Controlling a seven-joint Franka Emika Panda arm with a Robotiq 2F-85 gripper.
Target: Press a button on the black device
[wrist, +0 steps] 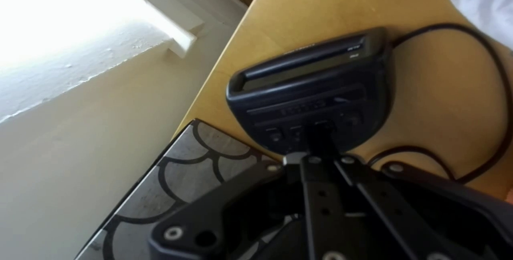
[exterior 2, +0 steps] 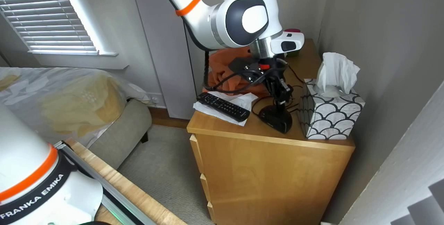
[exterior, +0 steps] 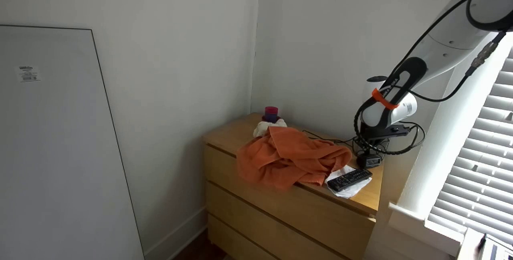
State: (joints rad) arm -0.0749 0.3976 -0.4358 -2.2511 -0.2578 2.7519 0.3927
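Clock [wrist: 304,95] sits near mid-frame on the desk [wrist: 320,7] in the wrist view, the closed hand [wrist: 320,140] at its buttons [wrist: 275,135]; a short, straight push on just one should work best.

A patterned tissue box [exterior 2: 331,119] and a crumpled orange cloth [exterior: 290,156] rest on the dresser [exterior 2: 270,173].
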